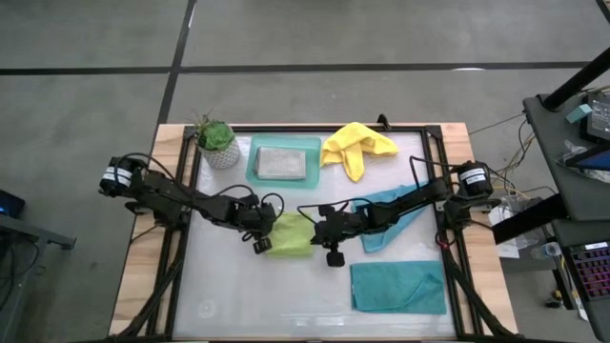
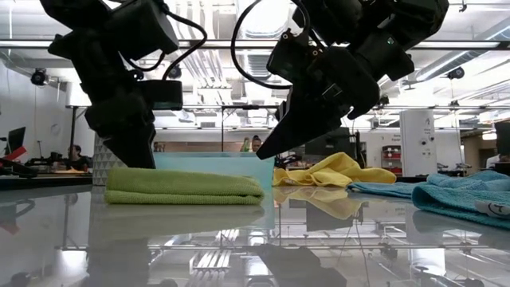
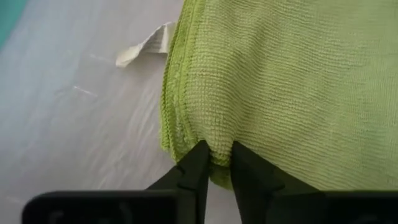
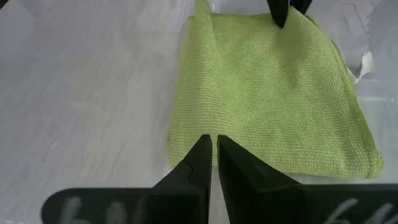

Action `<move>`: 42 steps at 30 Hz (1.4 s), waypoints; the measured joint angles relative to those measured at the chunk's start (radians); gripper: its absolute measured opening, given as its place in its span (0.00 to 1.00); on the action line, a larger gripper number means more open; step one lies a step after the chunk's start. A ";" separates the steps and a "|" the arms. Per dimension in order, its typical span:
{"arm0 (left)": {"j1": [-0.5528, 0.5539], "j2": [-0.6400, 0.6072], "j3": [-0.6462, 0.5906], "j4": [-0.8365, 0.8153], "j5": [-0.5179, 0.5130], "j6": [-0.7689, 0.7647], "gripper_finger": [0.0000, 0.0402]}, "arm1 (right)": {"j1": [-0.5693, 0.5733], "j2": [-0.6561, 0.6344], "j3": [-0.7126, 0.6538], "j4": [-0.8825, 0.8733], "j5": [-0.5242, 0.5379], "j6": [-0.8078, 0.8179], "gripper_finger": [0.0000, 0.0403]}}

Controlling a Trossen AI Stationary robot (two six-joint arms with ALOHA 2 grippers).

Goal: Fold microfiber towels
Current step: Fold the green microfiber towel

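A folded lime green towel (image 1: 292,234) lies flat on the table's middle, between my two grippers. My left gripper (image 1: 269,232) is slightly open around the towel's left edge. My right gripper (image 2: 261,153) is shut with nothing in it. It hovers just above the towel's right end (image 4: 205,124), and in the low view there is a gap between them. A yellow towel (image 1: 357,148) lies crumpled at the far side. One teal towel (image 1: 393,211) lies under the right arm. Another teal towel (image 1: 398,287) lies folded at the near right. My left gripper has the lime green towel's left edge (image 3: 217,148) between its two fingers, and the cloth bunches a little in the narrow gap. Several layers show along that edge (image 3: 173,112). The fingers slant down from the table's left. The towel lies flat on the table.
A mint-green tray (image 1: 255,164) holding a grey cloth (image 1: 284,161) stands at the far side. A small potted plant (image 1: 215,141) stands to its left. The towel's white label (image 3: 143,50) sticks out on the table.
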 joint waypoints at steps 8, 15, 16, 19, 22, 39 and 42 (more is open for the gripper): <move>0.002 -0.004 0.000 -0.002 0.022 0.005 0.27 | 0.000 0.000 0.000 0.020 0.001 -0.001 0.04; 0.012 -0.075 0.000 -0.028 0.024 0.124 0.48 | 0.000 0.000 0.000 0.017 0.001 0.002 0.04; 0.017 -0.088 0.000 -0.027 0.024 0.137 0.49 | 0.000 0.000 0.000 0.017 0.001 0.002 0.04; 0.033 -0.119 0.000 -0.026 0.024 0.175 0.49 | 0.000 0.000 0.000 0.017 0.013 -0.001 0.04; 0.053 -0.128 -0.004 -0.026 0.023 0.186 0.44 | 0.000 0.000 0.000 0.017 0.018 -0.002 0.04; 0.068 -0.069 -0.052 0.071 0.072 0.119 0.10 | 0.000 0.000 -0.002 0.017 0.018 -0.002 0.04; 0.068 -0.069 -0.051 0.070 0.082 0.132 0.03 | 0.000 0.000 -0.003 0.017 0.018 -0.002 0.04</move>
